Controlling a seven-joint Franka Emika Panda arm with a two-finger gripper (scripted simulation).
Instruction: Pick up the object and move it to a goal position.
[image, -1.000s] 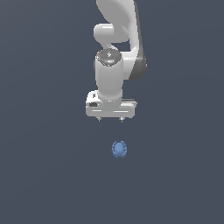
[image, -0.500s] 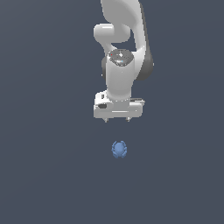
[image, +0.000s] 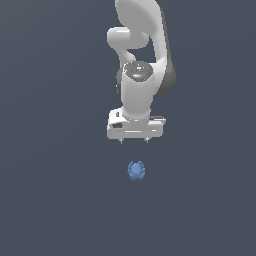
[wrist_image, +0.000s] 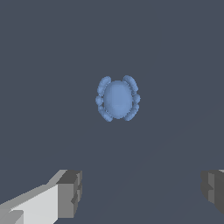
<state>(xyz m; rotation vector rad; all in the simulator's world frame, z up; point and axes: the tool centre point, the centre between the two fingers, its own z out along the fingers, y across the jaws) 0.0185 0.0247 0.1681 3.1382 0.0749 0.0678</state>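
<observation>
Presently the gripper hangs with its jaws spread wide and nothing between them; in the wrist view the two grey fingertips stand far apart with bare floor in the gap. It is released, not grasping.

The object, a small blue rounded lump with a bumpy fringe, lies on the dark floor below the gripper in the exterior view, clearly apart from the fingertips. In the wrist view it sits beyond the line joining the fingertips, not between them.

Risks, as judged from this position:
- The object is not yet centred between the fingers. A straight descent from here would likely bring the pads down beside it, or one pad onto its edge, and push it away.
- The object is much narrower than the open span. Closing off-centre could let one finger reach it first and slide or roll it across the floor.
- Its rounded, lumpy outline offers poor flat contact. A shallow or high grip could squeeze it out.
- Descending too far would drive the fingertips into the floor.

Surroundings: nothing else is visible on the floor near the object or farther off. No obstacle stands in the approach path. No goal marker can be seen in either view, so the target location cannot be confirmed.
</observation>
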